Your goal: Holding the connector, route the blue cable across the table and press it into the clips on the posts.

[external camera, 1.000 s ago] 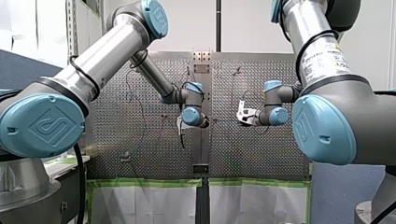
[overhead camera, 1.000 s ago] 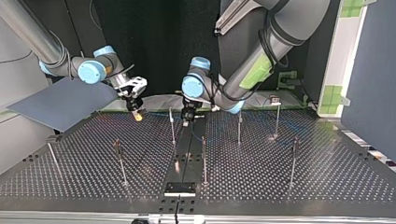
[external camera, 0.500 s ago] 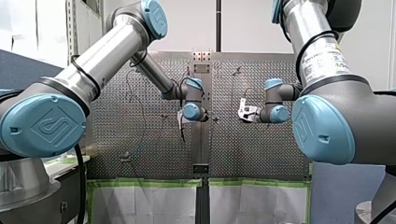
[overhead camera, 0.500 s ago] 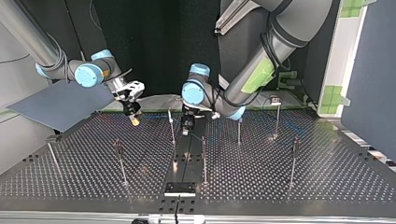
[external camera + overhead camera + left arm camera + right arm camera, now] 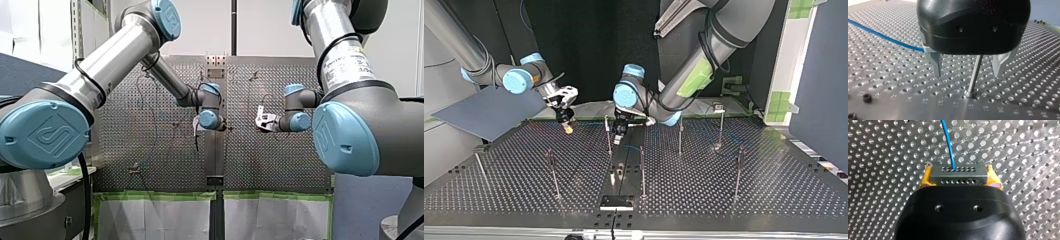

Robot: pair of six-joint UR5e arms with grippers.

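In the right wrist view my right gripper (image 5: 959, 179) is shut on a grey connector (image 5: 958, 173) with rows of holes, its yellow pads (image 5: 925, 180) clamped on both ends. The blue cable (image 5: 947, 143) runs from the connector out over the perforated table. My left gripper (image 5: 967, 75) is open, its metal fingers (image 5: 935, 65) straddling a thin post (image 5: 974, 77) without touching it; the blue cable (image 5: 885, 37) runs above the plate to the left finger. In the top view my left gripper (image 5: 619, 129) hangs next to a post (image 5: 608, 134), and my right gripper (image 5: 566, 122) hovers at the left.
Several thin posts stand on the perforated table (image 5: 724, 200), among them one (image 5: 680, 137) and another (image 5: 738, 170) at the top view's right and one (image 5: 553, 172) at its left. A black block (image 5: 616, 202) sits at the near edge. A grey panel (image 5: 489, 110) leans at the left.
My left gripper has opened and shifted toward the top view's left, beside the post. My right gripper shifted slightly toward the top view's near edge and left, then held still with the connector.
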